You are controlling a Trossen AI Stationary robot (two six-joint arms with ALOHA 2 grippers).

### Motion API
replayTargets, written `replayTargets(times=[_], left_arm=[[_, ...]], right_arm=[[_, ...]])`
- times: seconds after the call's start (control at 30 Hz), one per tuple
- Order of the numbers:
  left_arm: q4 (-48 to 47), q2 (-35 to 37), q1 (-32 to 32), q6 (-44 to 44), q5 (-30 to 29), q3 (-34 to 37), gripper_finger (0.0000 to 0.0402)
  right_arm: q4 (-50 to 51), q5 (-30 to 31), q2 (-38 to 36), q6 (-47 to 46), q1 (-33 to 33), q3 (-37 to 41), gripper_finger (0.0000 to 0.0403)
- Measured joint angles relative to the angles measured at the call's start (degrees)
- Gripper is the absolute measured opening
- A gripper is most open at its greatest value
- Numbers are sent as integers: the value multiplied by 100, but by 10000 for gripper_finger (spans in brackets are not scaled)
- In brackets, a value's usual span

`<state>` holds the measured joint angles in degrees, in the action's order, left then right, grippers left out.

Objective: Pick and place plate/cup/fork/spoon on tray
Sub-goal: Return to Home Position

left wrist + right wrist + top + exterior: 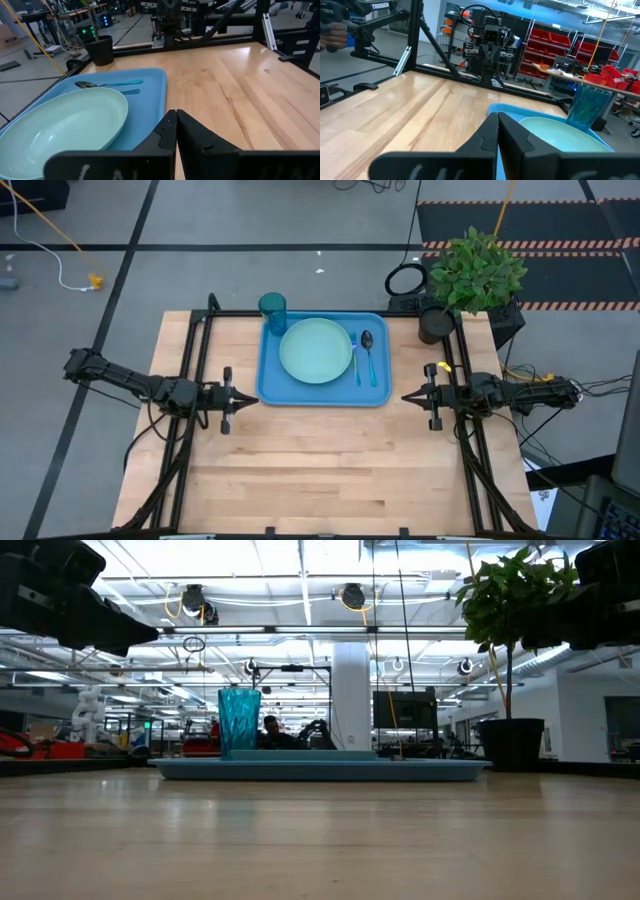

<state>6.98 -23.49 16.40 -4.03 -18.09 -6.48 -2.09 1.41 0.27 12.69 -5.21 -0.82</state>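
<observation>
The bright-blue tray [272, 385] lies on the table's far middle. On it rest the mint-green plate [316, 351], the teal cup [272, 310] upright at its far left corner, and the blue fork [355, 358] and the dark-bowled spoon [369, 352] side by side at the right of the plate. My left gripper [254, 397] is shut and empty just left of the tray. My right gripper [406, 396] is shut and empty just right of the tray. The left wrist view shows the plate [65, 127], the spoon [102, 84] and the fork [125, 92].
A potted plant [470, 275] stands at the table's far right corner, its dark pot [436, 326] beside the tray. The bare wooden table [330, 470] stretches from the tray to the near edge. Black frame rails run along both sides.
</observation>
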Motion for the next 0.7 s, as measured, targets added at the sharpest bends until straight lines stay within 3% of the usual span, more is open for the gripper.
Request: replayTargets(times=[0.27,0.4,0.7], left_arm=[[131,0,0,-17,9,77,17],[861,0,0,-139,79,405,18],[1256,111,0,-551,894,490,7]], right_arm=[[-7,2,0,0,0,-2,0],[-11,2,0,0,0,-2,0],[-13,2,0,0,0,-2,0]])
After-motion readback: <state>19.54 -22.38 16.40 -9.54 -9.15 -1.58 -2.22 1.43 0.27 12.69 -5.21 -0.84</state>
